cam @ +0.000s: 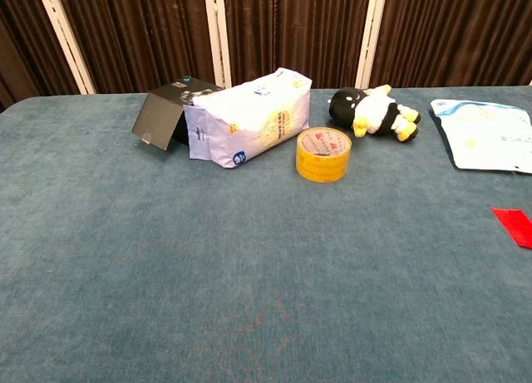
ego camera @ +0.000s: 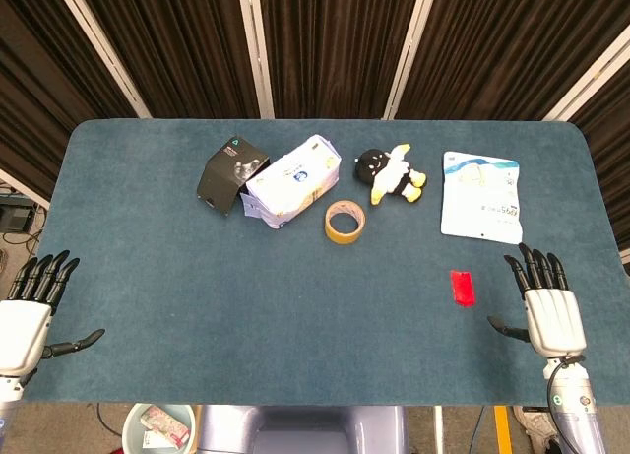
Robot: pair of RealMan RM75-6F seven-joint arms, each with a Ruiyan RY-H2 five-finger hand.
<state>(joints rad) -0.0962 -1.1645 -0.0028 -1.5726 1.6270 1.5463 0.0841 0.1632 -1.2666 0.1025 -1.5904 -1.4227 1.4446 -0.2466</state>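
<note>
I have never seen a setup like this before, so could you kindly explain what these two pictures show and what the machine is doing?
This is a two-armed robot with human-like hands, steered remotely by a person. The head view looks down from above; the chest view looks across the same blue table from lower down.

In the head view, the left hand and right hand rest at the near edge, fingers spread, holding nothing. The chest view shows no hands.

On the table lie a black box touching a white tissue pack, a roll of yellow tape, a small plush penguin, a white pouch and a small red piece, nearest the right hand.
</note>
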